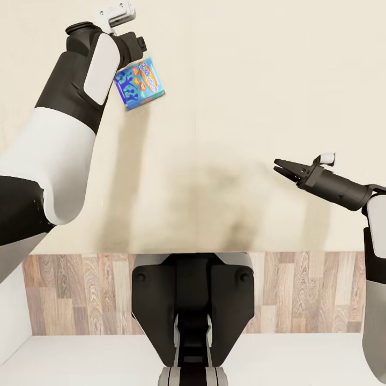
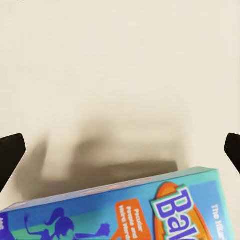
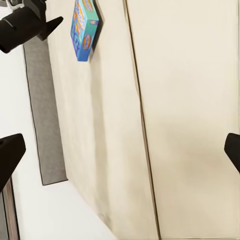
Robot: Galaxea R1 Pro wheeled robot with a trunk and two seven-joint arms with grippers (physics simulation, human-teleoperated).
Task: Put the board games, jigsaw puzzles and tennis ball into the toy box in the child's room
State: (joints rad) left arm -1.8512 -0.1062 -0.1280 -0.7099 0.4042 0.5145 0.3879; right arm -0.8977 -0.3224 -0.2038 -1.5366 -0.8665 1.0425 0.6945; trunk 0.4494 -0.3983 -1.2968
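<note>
A blue board game (image 1: 140, 83) with cartoon print lies flat on the beige mattress of the bed (image 1: 241, 80). My left gripper (image 1: 128, 53) hangs just over the box's far left edge. In the left wrist view its two dark fingertips (image 2: 11, 155) stand wide apart, open, with the board game (image 2: 130, 210) close below them and not held. My right gripper (image 1: 280, 165) hovers open above the mattress at the right, well away from the box. From the right wrist view the board game (image 3: 84, 27) lies far off, beside my left gripper (image 3: 50, 22).
The bed's near edge (image 1: 214, 251) runs across the view, with wooden floor (image 1: 300, 295) below it and my trunk (image 1: 192, 305) against it. A grey frame edge (image 3: 42, 125) borders the mattress. A seam (image 3: 140, 120) runs along the mattress.
</note>
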